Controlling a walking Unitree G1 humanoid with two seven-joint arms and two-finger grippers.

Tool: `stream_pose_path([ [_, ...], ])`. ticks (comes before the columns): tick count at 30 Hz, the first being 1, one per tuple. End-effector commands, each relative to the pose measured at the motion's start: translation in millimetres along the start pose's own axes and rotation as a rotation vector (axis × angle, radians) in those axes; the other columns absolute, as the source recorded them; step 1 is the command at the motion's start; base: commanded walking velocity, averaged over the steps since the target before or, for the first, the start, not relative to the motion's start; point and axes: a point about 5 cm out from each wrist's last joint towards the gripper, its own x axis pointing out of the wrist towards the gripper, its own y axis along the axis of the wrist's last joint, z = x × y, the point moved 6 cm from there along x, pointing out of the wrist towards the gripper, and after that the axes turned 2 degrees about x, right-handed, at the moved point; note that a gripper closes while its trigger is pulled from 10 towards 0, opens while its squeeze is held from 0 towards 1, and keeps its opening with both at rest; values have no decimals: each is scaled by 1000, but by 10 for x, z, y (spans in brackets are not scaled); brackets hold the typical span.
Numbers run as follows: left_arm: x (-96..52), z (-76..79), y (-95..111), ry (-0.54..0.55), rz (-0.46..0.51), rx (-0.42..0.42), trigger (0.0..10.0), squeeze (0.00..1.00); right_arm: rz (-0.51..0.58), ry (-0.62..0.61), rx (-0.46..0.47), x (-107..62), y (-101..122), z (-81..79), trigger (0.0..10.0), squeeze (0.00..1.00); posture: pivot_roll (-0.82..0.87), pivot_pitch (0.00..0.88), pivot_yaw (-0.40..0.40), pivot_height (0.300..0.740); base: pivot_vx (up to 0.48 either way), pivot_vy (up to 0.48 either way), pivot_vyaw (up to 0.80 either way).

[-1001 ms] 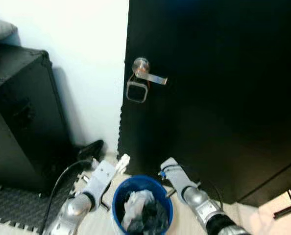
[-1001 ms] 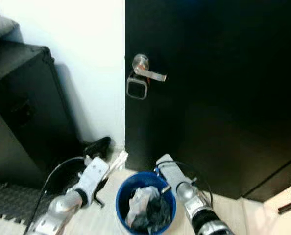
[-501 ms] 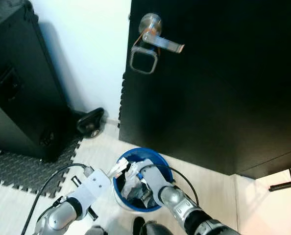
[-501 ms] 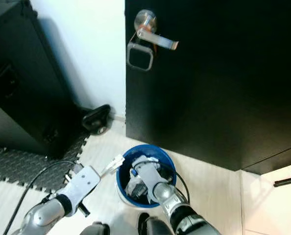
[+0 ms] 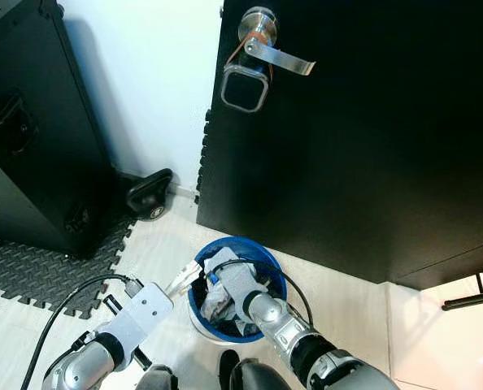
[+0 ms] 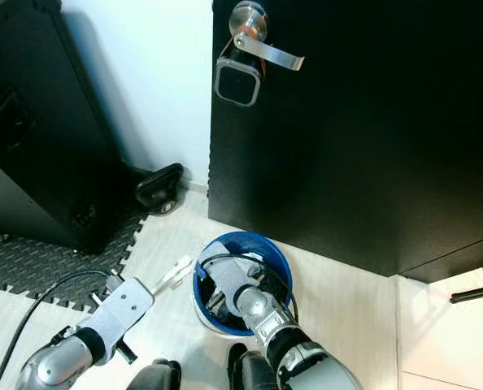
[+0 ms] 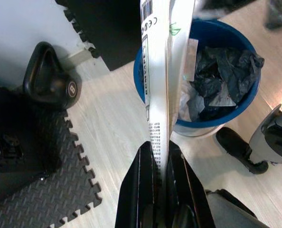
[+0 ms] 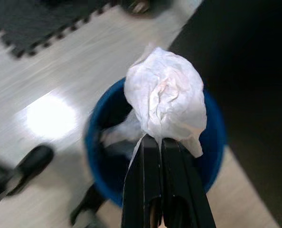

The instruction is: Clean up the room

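Your right pincer is clamped on a crumpled white tissue, directly above the blue bin. Your left pincer grips a white wrapper beside that bin's rim. Beyond stands a black door.

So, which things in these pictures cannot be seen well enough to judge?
- Blue bin: its bottom is hidden under black bags and paper in the left wrist view.
- White wrapper: the small print is too small to read; its top is cut off by the edge.
- Crumpled tissue: the right wrist view is blurred, so its far side stays unknown.
- Right tool: in the eye views its tips are hidden by its own arm.
- Left tool grips the wrapper.
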Motion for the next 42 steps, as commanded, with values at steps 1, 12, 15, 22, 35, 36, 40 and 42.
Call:
stream_pose_path([
  [1, -43, 101, -86, -37, -35, 2, 10000, 0, -7, -11, 23, -1, -30, -34, 10000, 0, 150, 362, -170, 740, 0, 0, 0],
  [12, -26, 58, -62, -38, -34, 13, 10000, 0, 33, -165, -29, 22, 230, 504, 10000, 0, 157, 344, -170, 740, 0, 0, 0],
  [15, -34, 60, -64, -39, -35, 12, 10000, 0, 37, -179, -47, 17, 255, 574, 10000, 0, 157, 344, -170, 740, 0, 0, 0],
  [22, -58, 110, -81, -58, -36, 19, 10000, 0, 6, -184, -135, -8, 150, 627, 10000, 0, 159, 339, -163, 740, 0, 0, 0],
  [35, -33, 119, -82, -75, -37, 29, 10000, 0, -84, -168, -194, -58, -135, 623, 10000, 0, 160, 341, -152, 740, 0, 0, 0],
  [36, -20, 118, -79, -77, -35, 30, 10000, 0, -76, -191, -189, -60, -107, 673, 10000, 0, 158, 340, -149, 740, 0, 0, 0],
  [40, -11, 118, -76, -79, -35, 31, 10000, 0, -73, -211, -190, -64, -88, 719, 10000, 16, 158, 344, -149, 740, 0, 0, 0],
  [42, -7, 121, -74, -80, -35, 31, 10000, 0, -75, -219, -196, -68, -90, 739, 10000, 545, 160, 343, -149, 740, 0, 0, 0],
])
